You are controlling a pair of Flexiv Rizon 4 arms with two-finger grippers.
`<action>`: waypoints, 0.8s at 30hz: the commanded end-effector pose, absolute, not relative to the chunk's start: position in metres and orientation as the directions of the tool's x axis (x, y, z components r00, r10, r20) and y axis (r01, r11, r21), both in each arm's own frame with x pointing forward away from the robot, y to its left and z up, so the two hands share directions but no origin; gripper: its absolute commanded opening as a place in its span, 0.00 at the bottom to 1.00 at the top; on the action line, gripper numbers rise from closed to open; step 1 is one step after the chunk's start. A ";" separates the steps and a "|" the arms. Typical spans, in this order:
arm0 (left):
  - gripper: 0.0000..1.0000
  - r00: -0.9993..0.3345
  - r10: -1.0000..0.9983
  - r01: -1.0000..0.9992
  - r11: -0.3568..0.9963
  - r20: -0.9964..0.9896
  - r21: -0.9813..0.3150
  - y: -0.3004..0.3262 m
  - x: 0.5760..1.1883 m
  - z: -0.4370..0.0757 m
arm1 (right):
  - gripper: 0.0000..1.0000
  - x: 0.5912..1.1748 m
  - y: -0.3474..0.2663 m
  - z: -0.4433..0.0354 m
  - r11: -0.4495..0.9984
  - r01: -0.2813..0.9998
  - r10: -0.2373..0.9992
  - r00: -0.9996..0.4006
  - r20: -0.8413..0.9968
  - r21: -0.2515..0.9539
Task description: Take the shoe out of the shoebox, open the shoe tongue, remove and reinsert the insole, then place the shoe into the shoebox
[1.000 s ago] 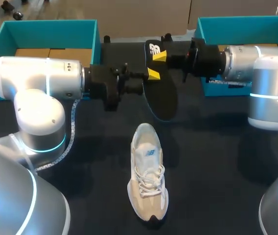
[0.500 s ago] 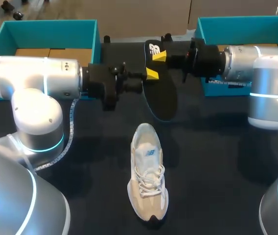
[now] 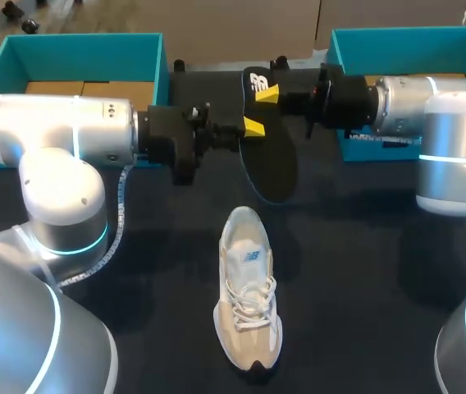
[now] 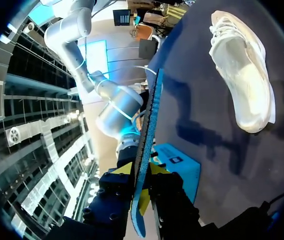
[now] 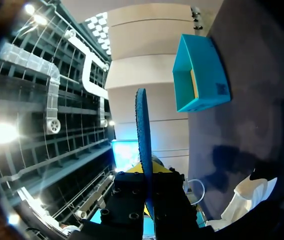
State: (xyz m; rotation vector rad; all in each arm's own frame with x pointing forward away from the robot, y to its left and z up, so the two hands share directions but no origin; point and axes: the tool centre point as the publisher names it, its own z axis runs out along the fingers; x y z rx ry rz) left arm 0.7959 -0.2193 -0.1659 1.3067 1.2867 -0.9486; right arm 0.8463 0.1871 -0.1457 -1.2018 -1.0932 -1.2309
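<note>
Silver arms (image 3: 61,139), cyan-lit joint rings (image 3: 85,246), black wrist housings (image 3: 171,139), yellow-tipped jaws, ribbed cable (image 3: 118,222).

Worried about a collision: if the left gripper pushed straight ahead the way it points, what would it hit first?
Past the insole it grips, the left gripper would most likely run into the right arm near its wrist, though depth is hard to judge.

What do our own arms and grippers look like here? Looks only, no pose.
The left arm and right arm have rounded silver-white shells with glowing cyan rings at the joints. A grey coiled cable runs beside the left one. The left gripper and right gripper are black with yellow tips.
</note>
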 end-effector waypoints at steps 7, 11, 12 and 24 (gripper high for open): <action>0.00 0.110 0.157 0.987 0.102 -0.981 0.127 -0.225 0.794 -0.165 | 0.00 0.845 0.188 -0.146 -0.036 0.998 -0.085 0.050 0.995 -0.053; 0.00 0.112 0.149 0.986 0.102 -0.982 0.128 -0.220 0.794 -0.161 | 1.00 0.842 0.185 -0.144 -0.052 0.998 -0.091 0.031 0.995 -0.036; 0.00 0.112 0.147 0.986 0.103 -0.983 0.128 -0.218 0.794 -0.161 | 1.00 0.842 0.184 -0.144 -0.053 0.998 -0.092 0.030 0.995 -0.035; 0.00 -0.065 0.169 0.995 0.086 -0.984 -0.051 -0.180 0.805 -0.157 | 1.00 0.825 0.163 -0.148 -0.068 0.997 -0.093 0.025 0.995 -0.031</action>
